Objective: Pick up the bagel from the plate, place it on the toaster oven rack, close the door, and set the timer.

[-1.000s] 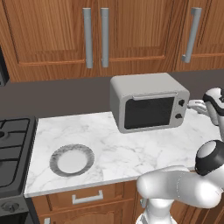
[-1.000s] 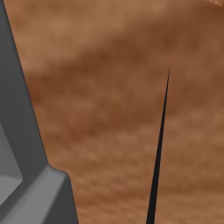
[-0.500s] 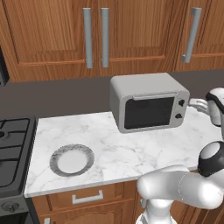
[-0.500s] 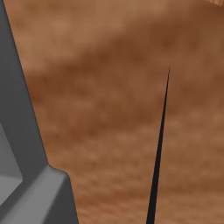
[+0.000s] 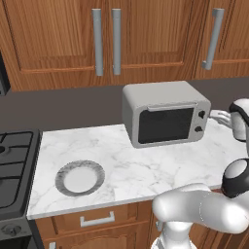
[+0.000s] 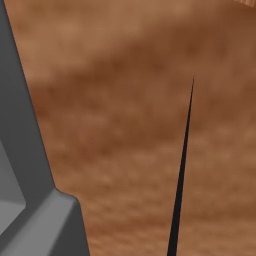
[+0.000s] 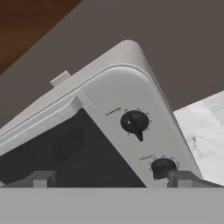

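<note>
Evidently late stage: plate (image 5: 79,178) at lower left found bare, bagel faintly discernible behind closed door (image 5: 166,125) of toaster oven (image 5: 163,97) at centre; gripper (image 7: 112,179) at right, jaws apart, facing knobs (image 7: 134,122). Timer apparently outstanding.

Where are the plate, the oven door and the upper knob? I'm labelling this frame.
plate (image 5: 93,168): left base view, grey rim.
door (image 5: 165,125): left base view, dark glass.
upper knob (image 7: 134,122): hand view, dial face.
</note>
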Controlling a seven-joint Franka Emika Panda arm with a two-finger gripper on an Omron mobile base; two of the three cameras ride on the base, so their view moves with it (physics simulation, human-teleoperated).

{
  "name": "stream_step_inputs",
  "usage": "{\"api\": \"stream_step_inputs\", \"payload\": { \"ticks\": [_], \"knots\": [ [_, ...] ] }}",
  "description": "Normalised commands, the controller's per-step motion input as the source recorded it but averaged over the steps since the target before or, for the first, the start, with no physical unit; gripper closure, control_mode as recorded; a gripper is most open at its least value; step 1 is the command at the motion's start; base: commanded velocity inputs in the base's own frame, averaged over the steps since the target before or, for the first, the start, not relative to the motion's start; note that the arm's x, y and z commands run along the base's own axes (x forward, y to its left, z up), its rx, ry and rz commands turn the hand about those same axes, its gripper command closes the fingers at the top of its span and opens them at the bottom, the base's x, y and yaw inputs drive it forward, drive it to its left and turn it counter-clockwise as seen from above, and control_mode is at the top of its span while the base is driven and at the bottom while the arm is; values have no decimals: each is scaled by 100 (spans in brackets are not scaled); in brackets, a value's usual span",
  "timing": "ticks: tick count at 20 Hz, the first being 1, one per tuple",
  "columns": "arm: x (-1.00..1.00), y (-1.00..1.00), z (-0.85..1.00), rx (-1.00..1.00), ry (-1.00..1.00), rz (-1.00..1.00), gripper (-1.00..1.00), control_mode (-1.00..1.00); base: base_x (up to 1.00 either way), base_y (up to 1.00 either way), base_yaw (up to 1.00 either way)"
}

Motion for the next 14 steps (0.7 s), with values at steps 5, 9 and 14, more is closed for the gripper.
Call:
{"api": "stream_step_inputs", "payload": {
  "ticks": [5, 9, 14],
  "knots": [
    [-3, 7, -2, 0, -15, -5, -100, -100, 0, 0, 0],
    [-5, 18, 0, -4, -52, -9, -100, -100, 0, 0, 0],
    [0, 32, 0, -18, -47, -9, -100, -100, 0, 0, 0]
  ]
}}
